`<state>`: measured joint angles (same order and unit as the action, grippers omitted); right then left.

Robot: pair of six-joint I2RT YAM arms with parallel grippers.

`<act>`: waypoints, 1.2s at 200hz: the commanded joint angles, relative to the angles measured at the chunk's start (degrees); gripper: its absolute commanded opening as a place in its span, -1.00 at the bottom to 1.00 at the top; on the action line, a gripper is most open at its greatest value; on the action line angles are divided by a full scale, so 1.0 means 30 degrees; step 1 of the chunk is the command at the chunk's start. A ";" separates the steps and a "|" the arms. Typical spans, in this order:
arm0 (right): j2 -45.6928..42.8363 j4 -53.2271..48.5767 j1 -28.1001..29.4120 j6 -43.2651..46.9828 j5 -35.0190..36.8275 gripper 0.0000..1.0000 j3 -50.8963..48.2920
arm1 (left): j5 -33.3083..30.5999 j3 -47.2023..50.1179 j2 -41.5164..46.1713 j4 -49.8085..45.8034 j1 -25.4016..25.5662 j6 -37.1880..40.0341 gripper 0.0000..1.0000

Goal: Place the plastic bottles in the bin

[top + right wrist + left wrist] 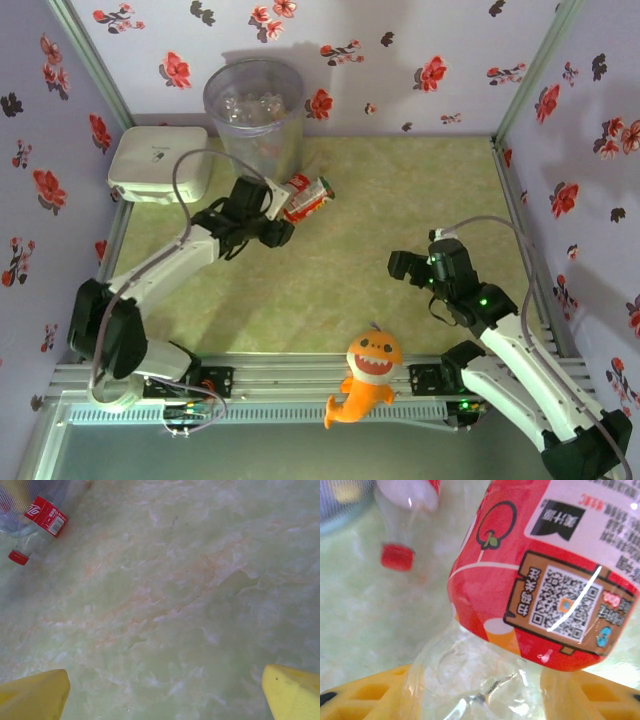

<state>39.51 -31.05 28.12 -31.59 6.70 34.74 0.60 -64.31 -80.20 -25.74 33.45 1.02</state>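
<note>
A clear plastic bottle with a red label (pixel 540 575) is held up above the green mat, its clear end between my left gripper's yellow fingers (pixel 360 695), which press on both sides of it. From above, my left gripper (pixel 281 214) holds this bottle (pixel 308 205) just right of the bin (pixel 255 110). The bin is translucent grey and has several bottles inside. A second red-capped bottle (pixel 400 525) lies beside the held one, nearer the bin, and appears in the right wrist view as the bottle (pixel 37 526). My right gripper (pixel 405 266) hovers open over bare mat, nothing between its fingers (pixel 35 695).
A flat white box (pixel 160 162) sits left of the bin. An orange plush shark (pixel 368 375) lies at the near rail between the arm bases. Flowered walls enclose the mat on three sides.
</note>
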 commanded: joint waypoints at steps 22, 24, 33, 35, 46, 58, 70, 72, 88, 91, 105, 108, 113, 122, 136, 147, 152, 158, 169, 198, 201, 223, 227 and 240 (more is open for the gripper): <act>-0.0085 0.0533 -0.0048 -0.0341 0.0160 0.99 -0.0084 | -0.0812 -0.3607 0.1777 -0.3027 -0.0009 0.1398 -0.82; -0.0083 0.0549 -0.0040 -0.0375 0.0152 0.99 -0.0071 | -0.0917 -0.3764 0.1782 -0.3024 -0.0038 0.1436 -0.84; -0.0082 0.0616 -0.0055 -0.0449 0.0139 0.99 -0.0102 | -0.1276 -0.4461 0.1777 -0.3012 -0.0156 0.1619 -0.96; -0.0097 0.0621 -0.0049 -0.0468 0.0125 0.99 -0.0120 | -0.1363 -0.4622 0.1782 -0.2998 -0.0191 0.1645 -0.99; -0.0073 0.0624 -0.0056 -0.0550 -0.0001 0.99 -0.0090 | -0.1626 -0.5528 0.1665 -0.2943 -0.0432 0.1845 -1.00; -0.0119 0.0421 -0.0034 -0.0630 -0.0167 0.99 0.0045 | -0.1720 -0.6384 0.1477 -0.2598 -0.0750 0.1999 -1.00; -0.0245 -0.0049 -0.0043 -0.0620 -0.0182 0.99 0.0207 | -0.1624 -0.7277 0.1162 -0.2234 -0.1176 0.2187 -1.00; -0.0270 -0.0124 -0.0031 -0.0628 -0.0168 0.99 0.0199 | -0.1611 -0.7450 0.1086 -0.2210 -0.1289 0.2219 -1.00; -0.0704 -0.0559 -0.0038 -0.0762 -0.0060 0.99 0.0232 | -0.1147 -0.8989 0.0127 -0.2144 -0.2035 0.2262 -1.00; -0.0807 -0.0576 -0.0029 -0.0788 -0.0050 0.99 0.0219 | -0.0952 -0.9304 -0.0091 -0.2162 -0.2211 0.2242 -1.00; -0.1359 -0.0553 -0.0048 -0.1099 -0.0012 0.99 0.0069 | -0.0311 -1.0786 -0.1313 -0.2188 -0.2849 0.2221 -1.00; -0.1461 -0.0550 -0.0041 -0.1154 -0.0033 0.99 0.0078 | -0.0251 -1.1162 -0.1611 -0.2201 -0.2972 0.2193 -1.00; -0.1614 -0.0568 -0.0050 -0.1252 -0.0071 0.99 0.0080 | -0.0190 -1.1755 -0.2142 -0.2298 -0.3189 0.2177 -1.00; -0.1878 -0.0657 -0.0056 -0.1366 -0.0153 0.99 0.0094 | -0.0072 -1.2831 -0.3086 -0.2519 -0.3578 0.2075 -1.00; -0.2206 -0.1084 -0.0028 -0.1481 -0.0128 0.99 0.0195 | -0.0026 -1.4513 -0.4504 -0.2693 -0.4073 0.1900 -1.00; -0.2470 -0.1500 -0.0049 -0.1500 -0.0044 0.99 0.0279 | -0.0096 -1.5680 -0.5573 -0.2486 -0.4474 0.1602 -1.00; -0.2584 -0.1732 -0.0037 -0.1457 0.0034 0.99 0.0308 | -0.0158 -1.6023 -0.6004 -0.2174 -0.4694 0.1357 -1.00; -0.2744 -0.1921 -0.0046 -0.1455 0.0086 0.99 0.0329 | -0.0182 -1.6409 -0.6525 -0.1803 -0.4953 0.1031 -1.00; -0.2977 -0.2295 -0.0042 -0.1432 0.0165 0.98 0.0394 | -0.0198 -1.7204 -0.7501 -0.1355 -0.5337 0.0565 -1.00; -0.3317 -0.3190 -0.0027 -0.1364 0.0244 0.99 0.0759 | -0.1263 -1.9388 -0.9815 -0.0445 -0.5986 -0.0231 -1.00; -0.3339 -0.3274 -0.0031 -0.1349 0.0270 0.99 0.0791 | -0.1450 -1.9528 -0.9980 -0.0210 -0.6023 -0.0248 -1.00; -0.3501 -0.3668 -0.0030 -0.1317 0.0399 0.99 0.0874 | -0.2475 -2.1102 -1.1582 0.0694 -0.6395 -0.0278 -1.00; -0.3528 -0.3709 -0.0035 -0.1305 0.0403 0.99 0.0896 | -0.2534 -2.1724 -1.2021 0.0537 -0.6461 -0.0306 -1.00; -0.3567 -0.3851 -0.0041 -0.1321 0.0456 0.99 0.0900 | -0.2573 -2.3641 -1.3335 -0.0188 -0.6678 -0.0545 -1.00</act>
<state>29.54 -39.86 28.12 -35.00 6.68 35.73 -4.38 -126.28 -115.57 -28.18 14.44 1.56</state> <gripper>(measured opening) 0.993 0.575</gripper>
